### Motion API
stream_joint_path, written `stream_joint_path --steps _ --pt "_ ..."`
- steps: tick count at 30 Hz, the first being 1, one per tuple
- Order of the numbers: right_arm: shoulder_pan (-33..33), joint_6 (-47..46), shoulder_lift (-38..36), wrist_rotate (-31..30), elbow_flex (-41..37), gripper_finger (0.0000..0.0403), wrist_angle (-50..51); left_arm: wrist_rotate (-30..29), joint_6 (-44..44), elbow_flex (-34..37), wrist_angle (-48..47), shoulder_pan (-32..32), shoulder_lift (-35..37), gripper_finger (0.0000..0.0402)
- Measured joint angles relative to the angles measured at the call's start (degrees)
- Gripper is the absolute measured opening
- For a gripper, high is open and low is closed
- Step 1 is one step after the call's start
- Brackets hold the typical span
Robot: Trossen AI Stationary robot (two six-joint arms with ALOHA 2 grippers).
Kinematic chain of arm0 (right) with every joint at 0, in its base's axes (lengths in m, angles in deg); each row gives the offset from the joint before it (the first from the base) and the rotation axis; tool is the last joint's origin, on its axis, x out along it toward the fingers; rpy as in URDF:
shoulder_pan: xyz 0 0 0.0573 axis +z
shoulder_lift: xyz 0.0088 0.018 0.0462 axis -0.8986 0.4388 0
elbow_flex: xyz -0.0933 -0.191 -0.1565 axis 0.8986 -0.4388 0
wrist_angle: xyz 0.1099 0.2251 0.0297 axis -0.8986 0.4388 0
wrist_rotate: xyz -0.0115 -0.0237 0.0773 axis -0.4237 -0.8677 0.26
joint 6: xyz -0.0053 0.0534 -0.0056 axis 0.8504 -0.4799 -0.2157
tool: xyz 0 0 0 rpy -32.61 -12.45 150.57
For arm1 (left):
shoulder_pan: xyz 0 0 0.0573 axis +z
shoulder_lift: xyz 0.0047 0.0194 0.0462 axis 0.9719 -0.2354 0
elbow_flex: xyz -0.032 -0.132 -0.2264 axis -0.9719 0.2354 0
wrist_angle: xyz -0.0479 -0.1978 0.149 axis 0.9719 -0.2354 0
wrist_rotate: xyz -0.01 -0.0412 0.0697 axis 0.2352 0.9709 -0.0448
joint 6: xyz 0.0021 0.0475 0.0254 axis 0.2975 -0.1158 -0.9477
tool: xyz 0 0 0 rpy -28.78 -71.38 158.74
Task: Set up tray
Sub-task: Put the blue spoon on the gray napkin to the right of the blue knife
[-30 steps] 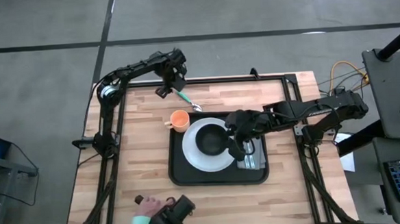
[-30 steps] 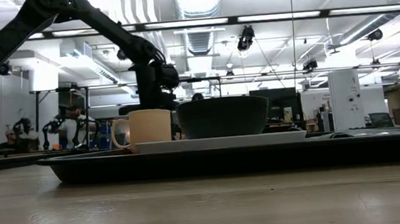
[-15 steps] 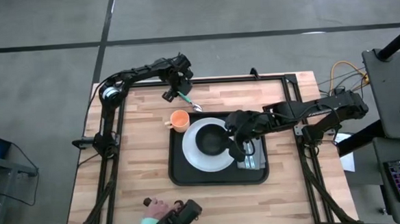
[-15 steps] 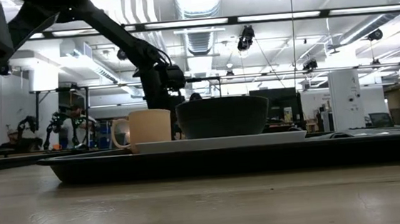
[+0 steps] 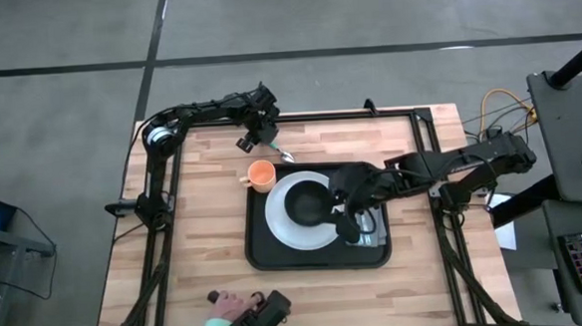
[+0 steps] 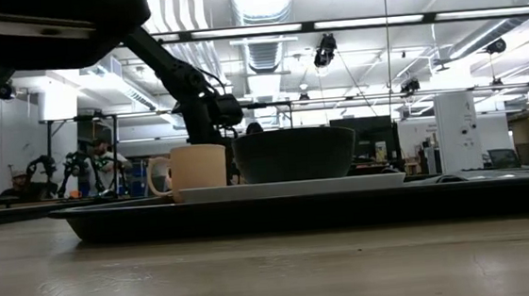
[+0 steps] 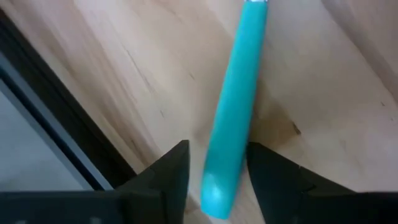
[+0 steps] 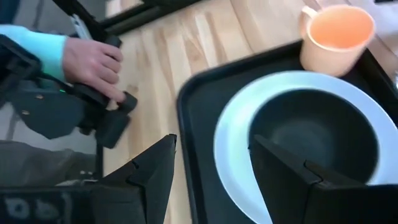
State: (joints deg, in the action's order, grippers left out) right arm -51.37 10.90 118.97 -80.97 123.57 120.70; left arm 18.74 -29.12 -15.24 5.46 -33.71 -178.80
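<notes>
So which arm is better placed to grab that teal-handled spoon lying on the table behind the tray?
Left. The left gripper already has its open fingers on either side of the spoon handle at the table's far edge. The right gripper hovers open over the tray, beside the plate and the bowl.

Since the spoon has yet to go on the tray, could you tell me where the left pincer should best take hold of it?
Grip the teal handle near its free end, coming from straight above. The spoon lies flat on the table, and the left pincer already straddles the narrow handle with its fingers open.
</notes>
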Motion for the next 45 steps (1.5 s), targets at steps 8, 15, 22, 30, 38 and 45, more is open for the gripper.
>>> stream_joint_path --steps 8,15,22,30,38,45 --pt "0.94 1.29 0.00 -0.09 0.00 0.0194 -5.64 -0.49 8.47 -0.16 -1.98 0.00 -0.09 0.0057" --pt "0.89 1.75 0.00 -1.32 0.00 0.0194 -4.69 1.71 17.99 -2.90 -7.60 -0.50 -0.12 0.0057" --pt "1.44 5.91 -2.72 -18.45 0.00 0.0194 -5.31 9.62 33.17 -12.28 -14.80 -1.88 3.08 0.0057" --pt "1.78 6.85 -8.17 -26.50 -0.03 0.0194 -4.92 18.66 50.37 -18.09 -14.33 -3.83 13.88 0.0057" --pt "-0.47 14.56 -9.09 -34.99 -0.42 0.0196 -12.41 24.24 67.14 -13.73 -2.63 -9.20 30.91 0.0057" --pt "-5.42 26.28 -5.68 -28.40 0.49 0.0196 -31.51 26.49 77.93 -5.03 11.72 -15.55 43.36 0.0057"
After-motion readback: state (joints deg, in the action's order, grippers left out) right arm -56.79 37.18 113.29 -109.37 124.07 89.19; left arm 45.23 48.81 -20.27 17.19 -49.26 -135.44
